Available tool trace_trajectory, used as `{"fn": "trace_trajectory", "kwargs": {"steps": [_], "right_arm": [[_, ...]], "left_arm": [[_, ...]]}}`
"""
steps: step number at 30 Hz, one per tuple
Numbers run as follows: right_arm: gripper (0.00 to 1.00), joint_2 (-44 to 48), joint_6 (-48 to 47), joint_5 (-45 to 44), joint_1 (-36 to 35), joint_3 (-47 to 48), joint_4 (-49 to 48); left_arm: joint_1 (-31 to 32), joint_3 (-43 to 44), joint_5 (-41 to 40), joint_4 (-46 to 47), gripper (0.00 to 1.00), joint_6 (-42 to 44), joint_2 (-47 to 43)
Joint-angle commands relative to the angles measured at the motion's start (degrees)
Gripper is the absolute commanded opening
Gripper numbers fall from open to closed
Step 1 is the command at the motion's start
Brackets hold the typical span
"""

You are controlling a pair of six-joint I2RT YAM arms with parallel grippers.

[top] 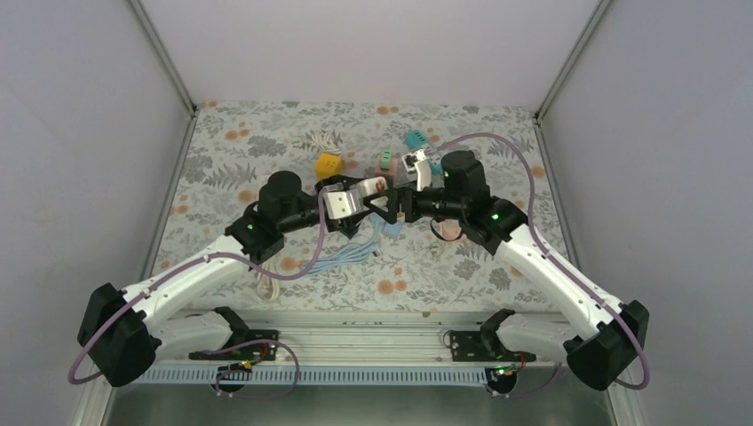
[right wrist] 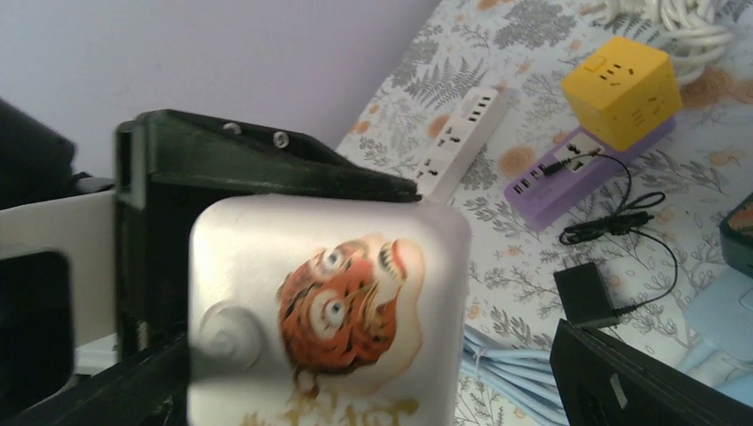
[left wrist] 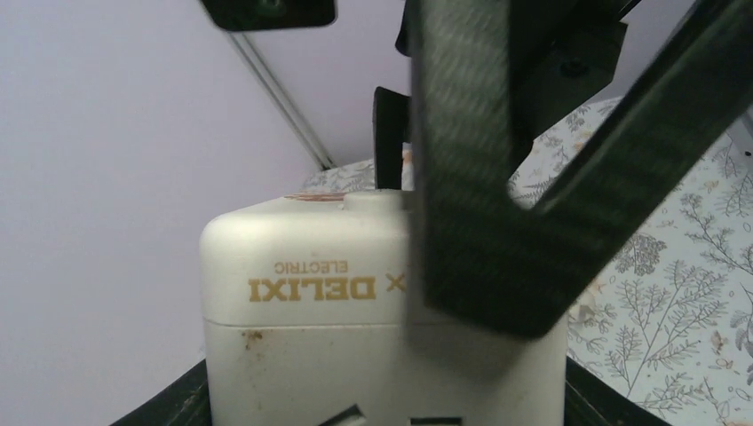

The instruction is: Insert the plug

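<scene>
My left gripper (top: 351, 202) (left wrist: 386, 410) is shut on a white cube socket (top: 340, 203) and holds it above the middle of the mat. The cube's side reads DELIXI ELECTRIC (left wrist: 311, 288), and two slots show at its lower edge. Its other face carries a tiger picture (right wrist: 346, 306). My right gripper (top: 384, 202) (right wrist: 355, 395) is open, with its fingers (right wrist: 639, 382) on either side of the cube; a gap shows beside the right finger. Its carbon fingers (left wrist: 497, 195) cross in front of the cube. A small black plug adapter (right wrist: 586, 295) with a thin cable lies on the mat.
On the mat lie a yellow cube socket (top: 328, 164) (right wrist: 622, 89), a purple strip (right wrist: 577, 173), a white power strip (right wrist: 457, 142) and a blue cable bundle (top: 355, 253) (right wrist: 506, 368). A pink socket (top: 387, 162), a teal item (top: 416, 139) and a white cable coil (top: 324, 140) lie further back.
</scene>
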State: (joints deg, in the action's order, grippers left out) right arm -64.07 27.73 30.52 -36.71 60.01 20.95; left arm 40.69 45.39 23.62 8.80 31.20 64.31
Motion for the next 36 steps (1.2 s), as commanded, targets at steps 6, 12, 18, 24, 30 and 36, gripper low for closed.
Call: {"fn": "trace_trajectory", "kwargs": {"steps": [6, 12, 18, 24, 30, 36], "right_arm": [[0.87, -5.9, 1.4, -5.4, -2.3, 5.4, 3.5], [0.37, -6.4, 2.4, -4.2, -2.8, 5.4, 2.4], [0.3, -3.7, 2.4, -12.4, -2.7, 6.0, 5.5], [0.3, -4.3, -3.4, -24.8, 0.7, 5.0, 13.7], [0.3, -1.5, -7.8, -34.5, 11.3, 0.5, 19.5], [0.28, -1.2, -8.2, -35.1, 24.0, -1.3, 22.9]], "left_arm": [[1.6, 1.5, -0.9, -1.3, 0.43, 2.9, -0.4], [2.1, 1.2, -1.9, -1.3, 0.51, 2.6, -0.5], [2.1, 0.7, -4.6, -0.1, 1.0, 0.1, -0.3], [2.0, -1.2, -12.1, 3.7, 1.0, -10.5, -3.6], [1.9, -4.6, -25.5, 3.4, 1.0, -25.6, -12.6], [-0.6, -9.1, -39.6, -1.1, 1.0, -40.6, -23.0]]}}
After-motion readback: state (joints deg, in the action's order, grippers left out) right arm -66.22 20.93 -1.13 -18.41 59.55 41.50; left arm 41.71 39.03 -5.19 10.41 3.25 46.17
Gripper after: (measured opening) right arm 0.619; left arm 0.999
